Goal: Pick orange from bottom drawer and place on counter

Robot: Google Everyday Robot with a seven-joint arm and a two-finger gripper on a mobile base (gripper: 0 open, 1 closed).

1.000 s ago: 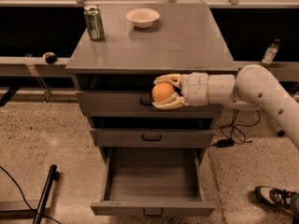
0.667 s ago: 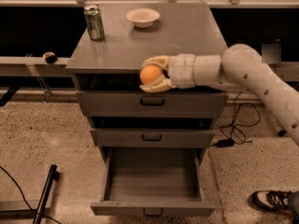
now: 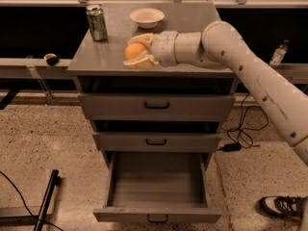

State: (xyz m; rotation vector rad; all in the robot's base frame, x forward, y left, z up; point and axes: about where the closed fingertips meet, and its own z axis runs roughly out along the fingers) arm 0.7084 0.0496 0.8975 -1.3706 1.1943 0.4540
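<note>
Camera view: the task looks mostly done. The bottom drawer (image 3: 156, 214) stands pulled open with no fruit showing inside, and the orange (image 3: 133, 50) is up over the front part of the counter (image 3: 192, 23), near its left side. The gripper (image 3: 136, 51) clasps it, its 2 fingers (image 3: 139, 63) closed around the fruit above and below. Whether the orange touches the surface is unclear. What is left, I judge, is setting it down and letting go.
</note>
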